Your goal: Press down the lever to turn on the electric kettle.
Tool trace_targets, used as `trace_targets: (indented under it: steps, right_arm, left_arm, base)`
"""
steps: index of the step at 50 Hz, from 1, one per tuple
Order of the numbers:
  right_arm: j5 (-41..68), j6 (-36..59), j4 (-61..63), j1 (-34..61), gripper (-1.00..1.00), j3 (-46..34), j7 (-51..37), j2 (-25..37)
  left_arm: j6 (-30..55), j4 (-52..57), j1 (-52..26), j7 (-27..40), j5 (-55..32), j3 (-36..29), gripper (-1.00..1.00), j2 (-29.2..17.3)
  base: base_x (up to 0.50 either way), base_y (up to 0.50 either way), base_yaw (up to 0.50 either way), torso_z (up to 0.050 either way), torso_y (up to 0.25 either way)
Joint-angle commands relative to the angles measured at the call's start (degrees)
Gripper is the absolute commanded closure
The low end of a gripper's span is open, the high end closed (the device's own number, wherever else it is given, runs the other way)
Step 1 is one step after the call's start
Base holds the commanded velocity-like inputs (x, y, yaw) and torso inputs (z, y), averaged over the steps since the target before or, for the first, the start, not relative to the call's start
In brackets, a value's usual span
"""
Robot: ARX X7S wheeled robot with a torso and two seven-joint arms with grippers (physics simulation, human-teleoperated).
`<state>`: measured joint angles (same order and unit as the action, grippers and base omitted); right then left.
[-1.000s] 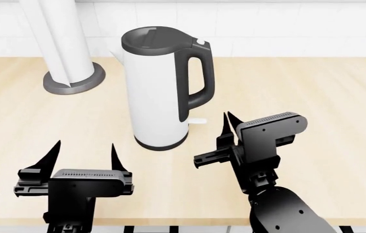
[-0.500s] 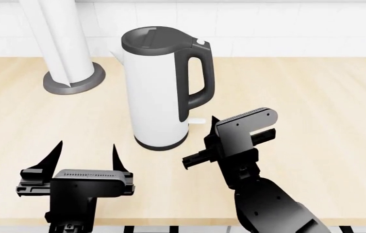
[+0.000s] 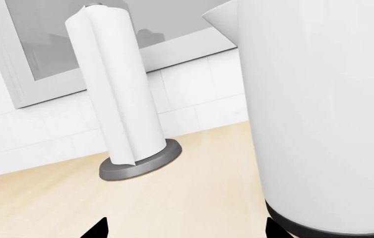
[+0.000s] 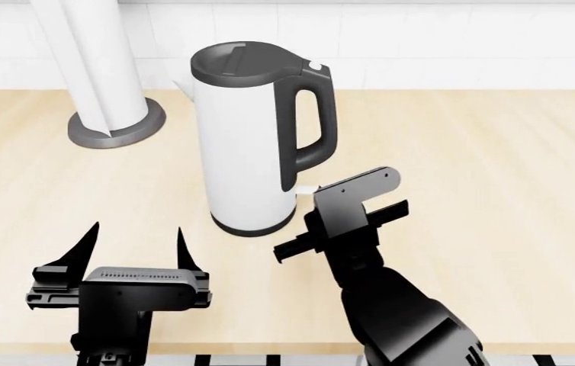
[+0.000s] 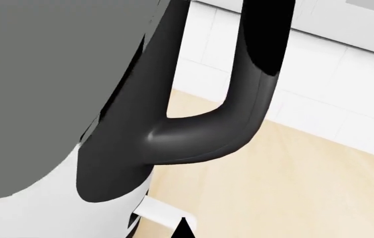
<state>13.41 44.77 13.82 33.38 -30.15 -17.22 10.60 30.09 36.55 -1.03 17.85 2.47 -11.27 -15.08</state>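
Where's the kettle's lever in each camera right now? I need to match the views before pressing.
Head view: the lever pokes out low beside the electric kettle, mostly hidden behind the right gripper.
Right wrist view: white tab at the bottom edge, under the handle.
Left wrist view: not visible.
Shared landmark: the kettle's white body.

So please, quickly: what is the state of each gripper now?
Left gripper: open, holding nothing, away from the electric kettle.
Right gripper: cannot be told; its fingers are hidden, close to the lever.
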Motion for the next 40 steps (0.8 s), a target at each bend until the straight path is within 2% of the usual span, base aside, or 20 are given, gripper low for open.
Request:
trace_targets:
  steps: [1, 17, 25, 35, 40]
  right_arm:
    - [-1.15, -1.86, -7.14, 1.98, 1.00, -1.28, -0.45, -1.39]
    - [-2.16, -4.51, -14.38, 3.96, 1.00, -2.36, -1.37, -3.06]
    - [-3.15, -4.50, -17.56, 3.37, 1.00, -5.38, -0.45, -2.36]
    - [-4.75, -9.20, -25.45, 1.77, 1.00, -8.56, 1.11, -0.98]
    - [-5.20, -10.16, -25.67, 0.61, 1.00, -9.61, 1.41, -0.03]
  left_arm:
    - [-0.20, -0.16, -0.03, 0.19, -0.29, -0.10, -1.00, -0.26]
    - [-0.51, -0.29, -0.02, 0.48, -0.56, -0.40, -1.00, -0.57]
    - [-0.59, -0.25, -0.01, 0.68, -0.67, -0.59, -1.00, -0.65]
    - [-0.50, -0.34, -0.38, 0.81, -0.78, -1.00, -1.00, -0.71]
    - [-0.36, -0.22, -0.56, 0.88, -0.82, -1.17, -1.00, -0.77]
  base:
    - [0.00, 0.00, 0.00, 0.000, 0.000]
    - [0.00, 0.00, 0.00, 0.000, 0.000]
    - [0.00, 0.00, 0.00, 0.000, 0.000]
    - [0.00, 0.00, 0.00, 0.000, 0.000]
    - [0.00, 0.00, 0.00, 0.000, 0.000]
